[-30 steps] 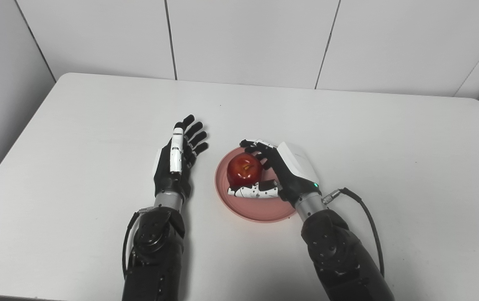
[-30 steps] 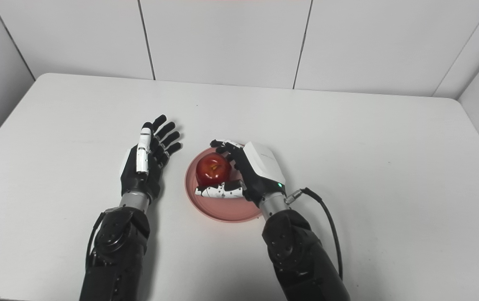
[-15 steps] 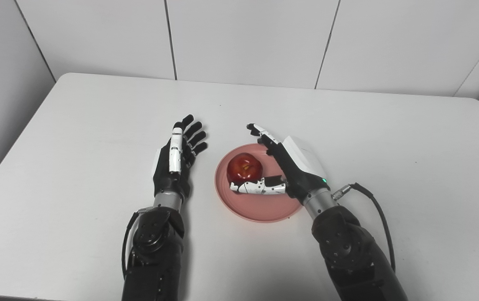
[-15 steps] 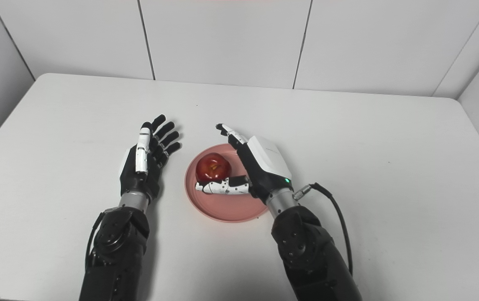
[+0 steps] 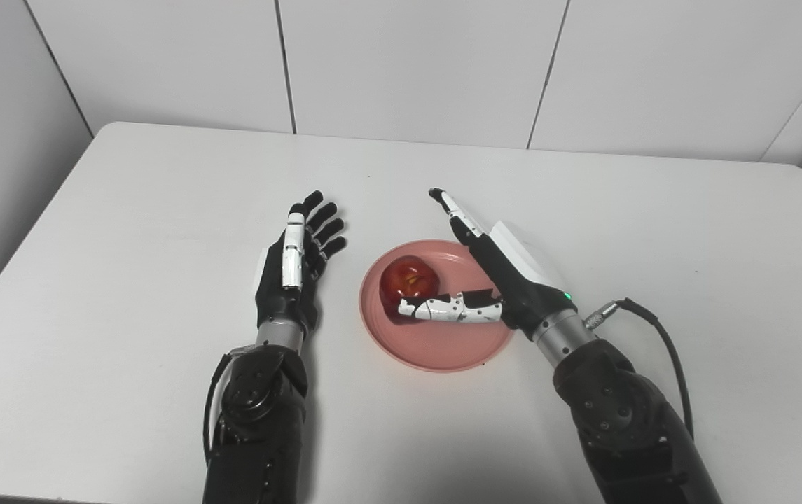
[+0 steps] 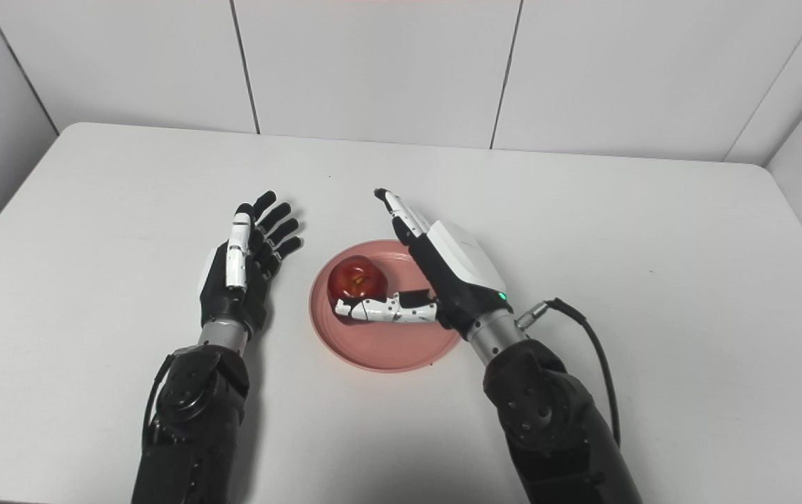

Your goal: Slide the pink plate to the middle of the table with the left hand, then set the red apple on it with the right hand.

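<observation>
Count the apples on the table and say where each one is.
1. The red apple sits on the pink plate near mid-table, beside the open right hand. None appears hidden.

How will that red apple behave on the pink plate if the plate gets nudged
The red apple is round and glossy, so it would probably rock or roll toward the rim of the pink plate, which looks shallow. It sits left of centre, so little rim room remains there. The right hand is open, with its thumb beside the apple, which might check a roll.
</observation>
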You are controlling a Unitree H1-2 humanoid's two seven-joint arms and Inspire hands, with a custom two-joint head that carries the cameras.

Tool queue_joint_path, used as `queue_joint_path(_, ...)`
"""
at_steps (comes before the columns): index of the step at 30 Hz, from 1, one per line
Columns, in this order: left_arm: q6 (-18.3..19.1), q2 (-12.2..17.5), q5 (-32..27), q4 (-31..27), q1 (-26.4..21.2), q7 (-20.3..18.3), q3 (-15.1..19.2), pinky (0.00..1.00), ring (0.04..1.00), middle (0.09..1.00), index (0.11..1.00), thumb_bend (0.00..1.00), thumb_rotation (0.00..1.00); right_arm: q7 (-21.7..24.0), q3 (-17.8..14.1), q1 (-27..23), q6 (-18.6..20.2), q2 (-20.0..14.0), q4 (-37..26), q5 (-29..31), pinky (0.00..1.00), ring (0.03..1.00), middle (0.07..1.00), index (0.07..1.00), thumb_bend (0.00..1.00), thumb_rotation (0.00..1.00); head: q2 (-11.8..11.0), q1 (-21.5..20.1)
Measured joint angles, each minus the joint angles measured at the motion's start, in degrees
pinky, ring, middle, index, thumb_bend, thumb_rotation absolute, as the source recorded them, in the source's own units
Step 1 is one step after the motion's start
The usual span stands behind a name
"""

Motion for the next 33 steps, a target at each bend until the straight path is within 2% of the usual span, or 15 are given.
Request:
queue_joint_path(3,-0.2,0.2,-0.3,0.1,0.0,-0.4,0.0,0.83,0.852,0.867,0.854,0.35,1.00,-2.0,-2.6,0.6,0.0,0.9,-1.5,1.1,0.92,0.980,1.000,1.000,1.00,0.62,-0.2,-0.4)
queue_joint_path(6,-0.3,0.4,-0.4,0.2,0.0,-0.6,0.0,0.83,0.852,0.867,0.855,0.35,1.00,-5.2,-5.6,1.9,-0.4,1.8,-1.9,2.0,0.90,0.965,0.990,1.000,1.00,0.65,-0.3,-0.8)
queue_joint_path(10,-0.4,0.7,-0.4,0.3,0.0,-0.8,0.0,0.83,0.854,0.870,0.858,0.35,1.00,-8.3,-8.4,2.6,-0.5,1.2,-1.3,1.9,0.90,0.961,0.980,1.000,1.00,0.71,-0.4,-1.1)
queue_joint_path(14,-0.5,0.8,-0.4,0.3,0.0,-1.0,0.0,0.83,0.853,0.870,0.858,0.36,1.00,-10.9,-11.0,2.7,-0.6,1.1,-0.4,2.8,0.87,0.942,0.965,0.997,1.00,0.73,-0.5,-1.2)
queue_joint_path(21,-0.7,1.1,-1.2,0.4,0.0,-1.4,0.2,0.83,0.854,0.872,0.859,0.36,1.00,-13.7,-13.0,5.4,-0.6,1.7,1.4,4.0,0.84,0.920,0.943,0.979,1.00,0.79,-0.7,-1.7)
queue_joint_path(22,-0.7,1.2,-1.2,0.4,0.0,-1.4,0.3,0.84,0.854,0.871,0.858,0.36,1.00,-14.0,-13.1,5.7,-0.6,1.7,1.5,3.9,0.84,0.910,0.939,0.977,1.00,0.84,-0.8,-1.8)
queue_joint_path(24,-0.7,1.2,-1.2,0.4,0.0,-1.6,0.3,0.84,0.855,0.871,0.857,0.37,1.00,-14.9,-13.1,5.8,-0.6,1.6,1.8,3.7,0.84,0.904,0.937,0.973,0.96,0.88,-0.8,-1.8)
queue_joint_path(26,-0.7,1.4,-1.2,0.4,0.0,-1.9,0.3,0.84,0.857,0.874,0.859,0.37,1.00,-15.5,-13.1,5.9,-0.7,1.5,2.9,3.5,0.84,0.905,0.941,0.969,0.87,0.91,-0.9,-1.9)
queue_joint_path(28,-0.7,1.5,-1.2,0.4,0.0,-2.1,0.3,0.84,0.859,0.877,0.861,0.37,1.00,-16.2,-13.1,6.3,-1.1,1.5,3.9,3.5,0.84,0.907,0.942,0.959,0.75,0.98,-1.1,-2.0)
queue_joint_path(29,-0.7,1.6,-1.2,0.4,0.0,-2.2,0.3,0.84,0.861,0.878,0.863,0.37,1.00,-17.0,-13.2,6.6,-1.8,1.6,4.6,3.9,0.85,0.911,0.940,0.953,0.66,0.99,-1.1,-2.0)
queue_joint_path(33,-0.7,2.6,-1.2,0.4,0.1,-2.6,0.3,0.85,0.867,0.886,0.871,0.37,1.00,-19.4,-16.6,7.5,-4.7,4.4,8.1,10.6,0.88,0.905,0.921,0.927,0.38,1.00,-1.4,-2.3)
